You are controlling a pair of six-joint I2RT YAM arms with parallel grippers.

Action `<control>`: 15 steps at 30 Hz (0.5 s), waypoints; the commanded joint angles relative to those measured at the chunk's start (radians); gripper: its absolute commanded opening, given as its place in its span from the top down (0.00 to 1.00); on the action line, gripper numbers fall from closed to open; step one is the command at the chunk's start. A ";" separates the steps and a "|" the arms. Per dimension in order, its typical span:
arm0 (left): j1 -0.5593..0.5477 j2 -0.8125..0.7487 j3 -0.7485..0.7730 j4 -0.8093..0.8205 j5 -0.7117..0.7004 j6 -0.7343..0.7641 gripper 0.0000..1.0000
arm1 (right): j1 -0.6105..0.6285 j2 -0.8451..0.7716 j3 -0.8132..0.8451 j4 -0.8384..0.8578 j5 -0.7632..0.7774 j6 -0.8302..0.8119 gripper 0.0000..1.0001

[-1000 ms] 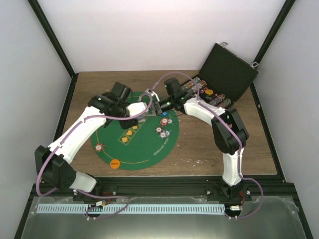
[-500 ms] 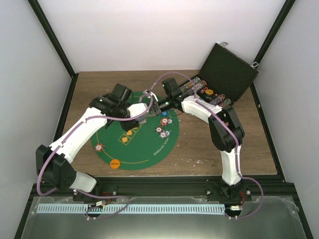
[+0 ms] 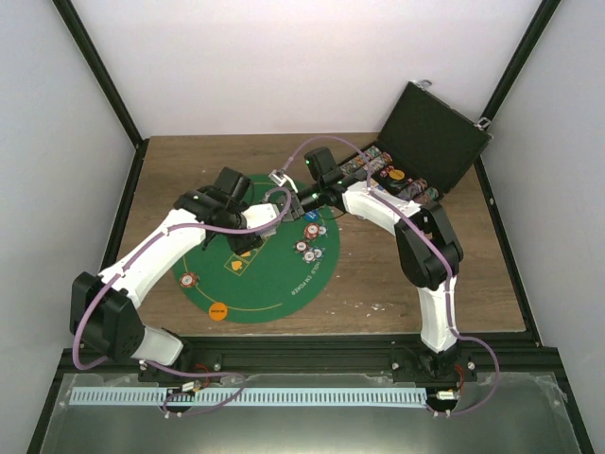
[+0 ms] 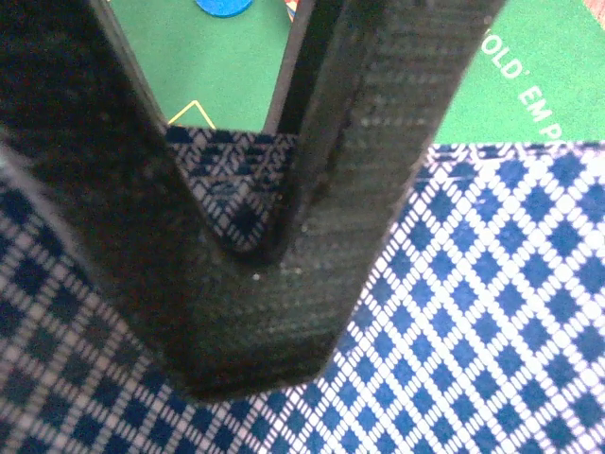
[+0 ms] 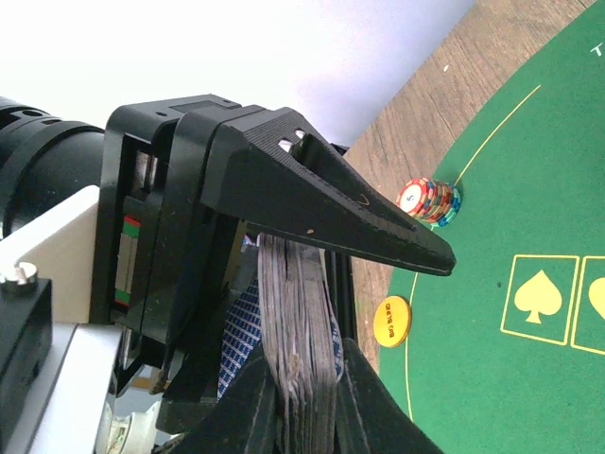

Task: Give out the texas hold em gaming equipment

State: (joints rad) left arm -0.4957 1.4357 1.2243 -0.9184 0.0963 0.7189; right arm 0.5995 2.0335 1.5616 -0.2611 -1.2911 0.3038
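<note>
A deck of playing cards (image 5: 298,331) stands edge-on between the pads of my right gripper (image 5: 302,364), which is shut on it. One blue-backed card (image 5: 241,340) fans off its left side. A finger (image 5: 321,203) of my left gripper lies across the deck's top end. In the left wrist view the blue diamond card back (image 4: 492,312) fills the frame behind black fingers (image 4: 236,312) that stand apart. Both grippers, left (image 3: 267,218) and right (image 3: 288,200), meet over the mat's far edge. A chip stack (image 5: 430,200) and an orange disc (image 5: 391,321) lie on the mat.
The round green mat (image 3: 274,284) carries chip stacks (image 3: 309,241), another stack (image 3: 191,280) at its left and an orange disc (image 3: 218,310) near the front. The open black case (image 3: 430,132) with rows of chips (image 3: 397,180) stands at the back right.
My right gripper has closed on the deck. My left gripper's jaws have widened and that arm has come down a little.
</note>
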 commanded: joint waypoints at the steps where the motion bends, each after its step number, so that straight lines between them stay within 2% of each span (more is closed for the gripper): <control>1: 0.006 -0.031 0.011 0.039 0.041 -0.009 0.32 | 0.013 -0.029 0.035 -0.012 -0.024 -0.006 0.99; 3: 0.007 -0.037 0.014 0.033 0.059 -0.019 0.35 | 0.013 -0.028 0.038 -0.018 -0.015 -0.010 0.99; 6: 0.007 -0.045 0.014 0.031 0.061 -0.040 0.47 | 0.013 -0.029 0.043 -0.034 0.010 -0.022 0.93; 8: 0.007 -0.049 0.015 0.029 0.059 -0.051 0.48 | 0.013 -0.029 0.045 -0.041 0.024 -0.031 0.92; 10: 0.006 -0.051 0.017 0.025 0.065 -0.054 0.42 | 0.012 -0.027 0.051 -0.062 0.044 -0.044 0.93; 13: 0.006 -0.056 0.019 0.015 0.093 -0.048 0.28 | 0.013 -0.024 0.062 -0.081 0.047 -0.052 0.97; 15: 0.010 -0.058 0.020 0.011 0.112 -0.048 0.25 | 0.013 -0.025 0.064 -0.081 0.045 -0.053 0.97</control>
State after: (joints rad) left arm -0.4892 1.4086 1.2243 -0.9176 0.1539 0.6769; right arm 0.6033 2.0315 1.5822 -0.3016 -1.2610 0.2661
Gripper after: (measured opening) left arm 0.724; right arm 0.107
